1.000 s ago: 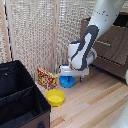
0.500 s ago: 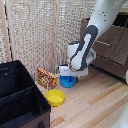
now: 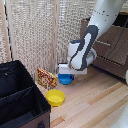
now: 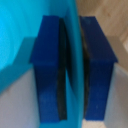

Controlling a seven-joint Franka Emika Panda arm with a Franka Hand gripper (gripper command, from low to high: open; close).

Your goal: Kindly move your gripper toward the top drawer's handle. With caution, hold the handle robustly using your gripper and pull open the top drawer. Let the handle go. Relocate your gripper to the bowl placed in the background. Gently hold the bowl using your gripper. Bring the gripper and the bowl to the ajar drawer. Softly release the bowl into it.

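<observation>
The blue bowl (image 3: 65,78) sits low over the wooden floor beside the curtain, just under the white mount of my gripper (image 3: 68,75). In the wrist view my two blue finger pads (image 4: 50,70) stand on either side of the thin bowl rim (image 4: 75,60) and press on it. The gripper is shut on the bowl. The dark brown dresser stands at the exterior view's right, behind the arm. Its top drawer (image 3: 116,35) shows partly, and a bit of its silver handle (image 3: 103,43) peeks out past the arm. Whether the drawer is pulled out I cannot tell.
A yellow bowl (image 3: 55,97) lies on the floor in front of the blue one. A patterned snack box (image 3: 46,77) stands at the curtain. A large black bin (image 3: 20,102) fills the exterior view's lower left. Lower drawers (image 3: 112,62) are at the right.
</observation>
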